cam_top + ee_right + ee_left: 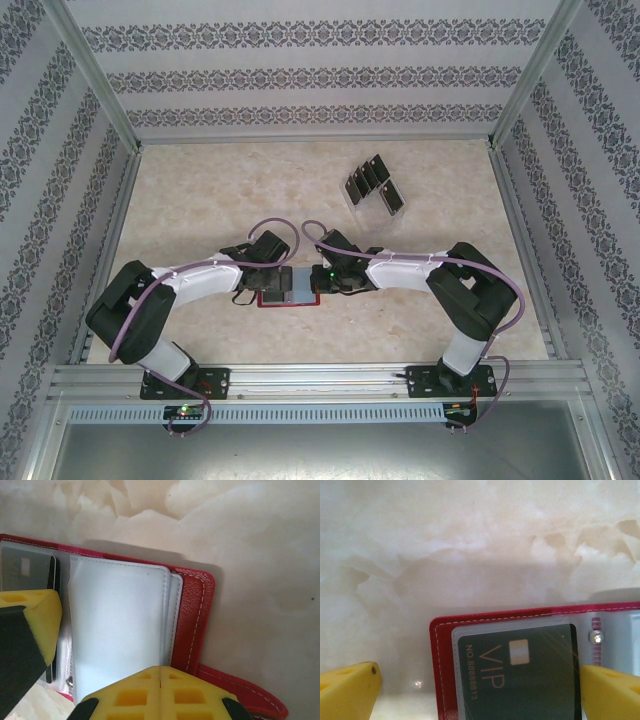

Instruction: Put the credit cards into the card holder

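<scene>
Left gripper [480, 675] gapes wide astride the open red leather wallet [441, 670], mid near edge of the marbled beige table [200, 200]; right gripper [160, 676] is closed over its floppy clear sleeves [120, 625]. The black VIP card [520, 680] sits pocketed; likely stiff, slick, best pinched by its edges

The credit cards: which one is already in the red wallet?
The VIP card, under the wallet's clear sleeve; the others stand apart, farther back.
</scene>
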Motion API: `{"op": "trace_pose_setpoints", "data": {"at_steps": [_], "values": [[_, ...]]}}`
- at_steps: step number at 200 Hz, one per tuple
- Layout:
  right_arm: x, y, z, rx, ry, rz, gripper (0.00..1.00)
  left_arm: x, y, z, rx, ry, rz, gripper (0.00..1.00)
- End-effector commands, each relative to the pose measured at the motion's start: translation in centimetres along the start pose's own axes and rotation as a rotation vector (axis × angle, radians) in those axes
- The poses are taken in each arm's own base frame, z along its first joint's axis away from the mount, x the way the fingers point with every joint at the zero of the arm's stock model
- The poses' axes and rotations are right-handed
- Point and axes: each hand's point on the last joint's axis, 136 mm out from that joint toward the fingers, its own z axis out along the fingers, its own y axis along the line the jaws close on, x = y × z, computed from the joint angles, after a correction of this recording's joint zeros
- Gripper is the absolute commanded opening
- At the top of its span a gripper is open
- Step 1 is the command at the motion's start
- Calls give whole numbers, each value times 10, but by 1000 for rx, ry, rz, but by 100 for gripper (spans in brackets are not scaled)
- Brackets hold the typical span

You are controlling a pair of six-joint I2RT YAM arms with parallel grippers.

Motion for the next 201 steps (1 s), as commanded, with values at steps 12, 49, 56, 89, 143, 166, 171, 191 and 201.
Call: {"op": "trace_pose_setpoints", "data": {"at_steps": [12, 49, 56, 89, 143, 166, 171, 191, 201], "values": [[1, -7, -3, 49, 27, 5, 0, -6, 4, -6, 10, -28, 16, 100], [-7, 0, -9, 46, 15, -10, 0, -13, -5, -18, 67, -53, 7, 100], [-8, 1, -10, 45, 14, -13, 0, -14, -6, -20, 77, -56, 3, 100], [-10, -7, -12, 74, 15, -14, 0, -15, -11, -29, 120, -68, -12, 100], [-7, -42, -12, 151, 28, 17, 0, -13, -11, -36, 140, -70, -11, 100], [-5, -56, -18, 172, 24, 35, 0, -11, -10, -38, 144, -68, -9, 100], [-4, -59, -19, 179, 23, 36, 0, -10, -10, -38, 145, -68, -10, 100], [-3, -69, -25, 202, 19, 38, 0, -9, -9, -40, 146, -69, -9, 100], [-3, -73, -28, 206, 15, 44, 0, -8, -8, -40, 147, -68, -10, 100]]}}
